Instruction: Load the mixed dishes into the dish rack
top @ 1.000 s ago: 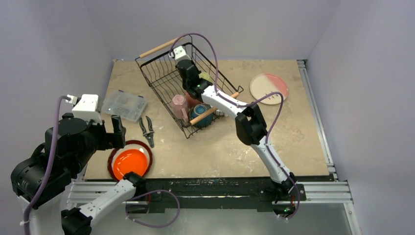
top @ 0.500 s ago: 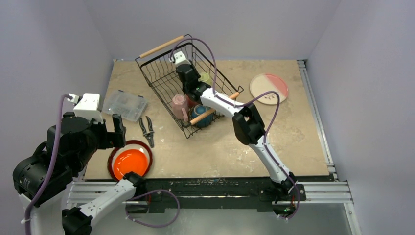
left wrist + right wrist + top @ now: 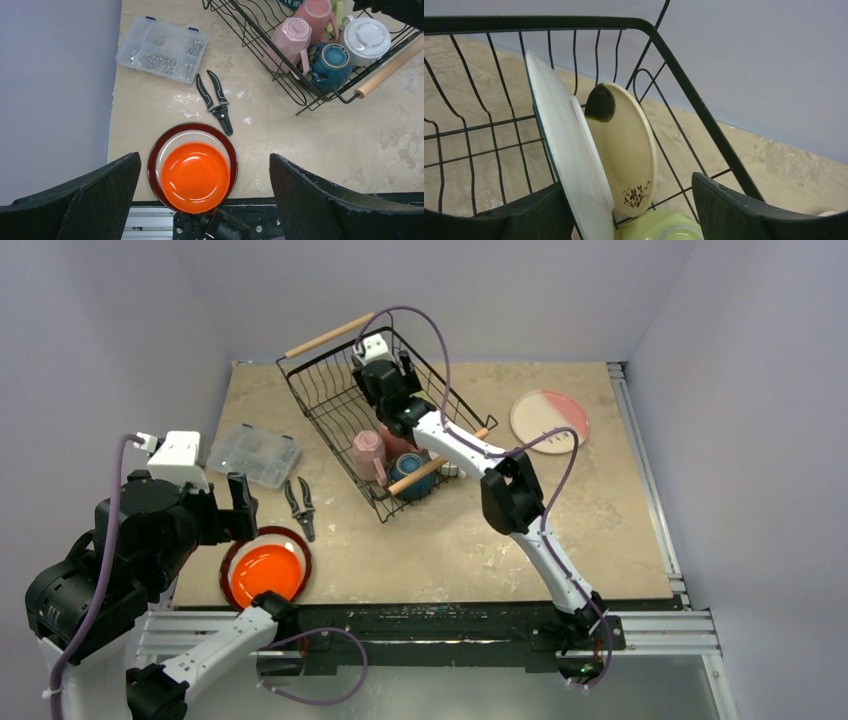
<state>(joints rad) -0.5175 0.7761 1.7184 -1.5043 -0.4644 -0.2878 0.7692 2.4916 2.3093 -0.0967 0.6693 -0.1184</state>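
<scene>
The dish rack [image 3: 312,405] stands at the back of the table. My right gripper [image 3: 386,368] hangs open over its far end. In the right wrist view its jaws [image 3: 629,205] stand wide around a teal-rimmed white plate [image 3: 569,150] on edge, a cream plate [image 3: 626,145] leaning behind it and a yellow-green mug [image 3: 659,227] below. Pink mugs [image 3: 291,42], a teal bowl [image 3: 330,60] and a white cup [image 3: 370,36] fill the rack's near end. My left gripper [image 3: 205,190] is open above the orange plate [image 3: 195,176], stacked on the dark red-rimmed plate [image 3: 153,160]. A pink-white plate [image 3: 549,420] lies far right.
Black pliers [image 3: 215,102] and a clear plastic parts box [image 3: 162,48] lie between the rack and the stacked plates. The stack sits at the table's near left edge, over the metal rail. Walls close in on the left, back and right.
My right gripper has opened and let go of the white plate, which now stands in the rack; the wrist has stayed about where it was. The left arm has not moved.
</scene>
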